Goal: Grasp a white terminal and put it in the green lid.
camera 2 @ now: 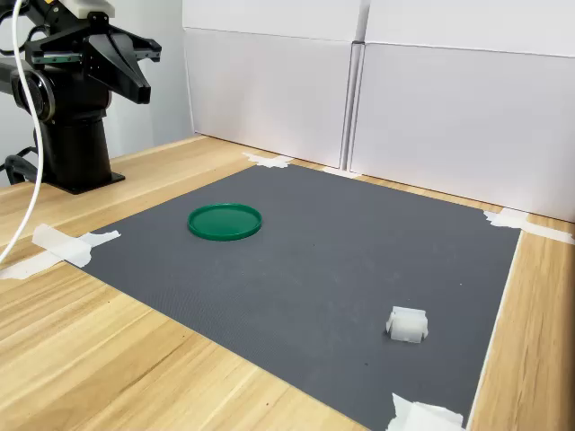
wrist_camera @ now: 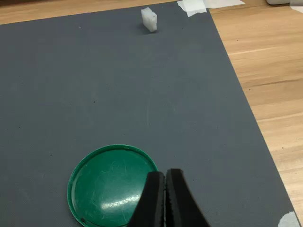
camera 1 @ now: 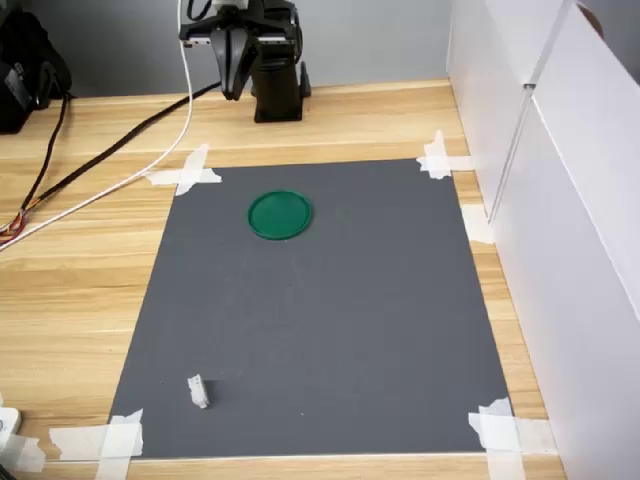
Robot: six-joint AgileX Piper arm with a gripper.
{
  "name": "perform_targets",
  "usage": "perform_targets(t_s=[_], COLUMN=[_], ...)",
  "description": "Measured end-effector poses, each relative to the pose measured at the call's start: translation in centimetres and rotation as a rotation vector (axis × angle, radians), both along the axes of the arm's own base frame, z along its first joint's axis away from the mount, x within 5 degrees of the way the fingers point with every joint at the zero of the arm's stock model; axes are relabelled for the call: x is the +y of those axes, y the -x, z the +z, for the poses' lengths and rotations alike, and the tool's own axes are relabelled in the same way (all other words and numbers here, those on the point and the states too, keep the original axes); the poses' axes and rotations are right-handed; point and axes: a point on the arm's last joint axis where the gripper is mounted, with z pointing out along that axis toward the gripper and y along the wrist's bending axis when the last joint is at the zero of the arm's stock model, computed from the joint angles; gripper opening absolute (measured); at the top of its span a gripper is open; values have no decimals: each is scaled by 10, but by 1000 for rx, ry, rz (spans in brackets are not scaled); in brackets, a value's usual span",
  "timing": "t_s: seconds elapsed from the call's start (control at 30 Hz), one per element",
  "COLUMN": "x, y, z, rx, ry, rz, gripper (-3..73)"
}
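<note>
Gripper [wrist_camera: 165,198] w/ jaws pressed together is held up behind green lid [wrist_camera: 112,185]; white terminal [wrist_camera: 149,20] far off, prob light, rigid — pinch its flat sides.

Robot test bench in lab-like room. Evidence: light wooden tabletop [camera 1: 90,300]; dark grey rectangular mat [camera 1: 330,320] fixed at corners with white tape strips [camera 1: 185,175]; white foam-board screens [camera 2: 449,99] walling workspace; black and white cables [camera 1: 110,150] trailing to black robot arm base [camera 2: 76,144].

In the wrist view, my gripper [wrist_camera: 165,189] hides part of the green lid [wrist_camera: 106,182], whose lower rim the frame cuts off.
</note>
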Motion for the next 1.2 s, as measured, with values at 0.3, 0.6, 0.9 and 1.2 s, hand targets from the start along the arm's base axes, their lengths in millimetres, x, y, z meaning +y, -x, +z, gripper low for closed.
perform_targets(t_s=[0.3, 0.6, 0.9, 1.2], x=[0, 0, -1, 1], y=[0, 0, -2, -23], z=[0, -1, -1, 29], rx=[5, 10, 57, 145], ry=[0, 0, 3, 9], rz=[-2, -3, -10, -15], gripper=[-21, -21, -21, -21])
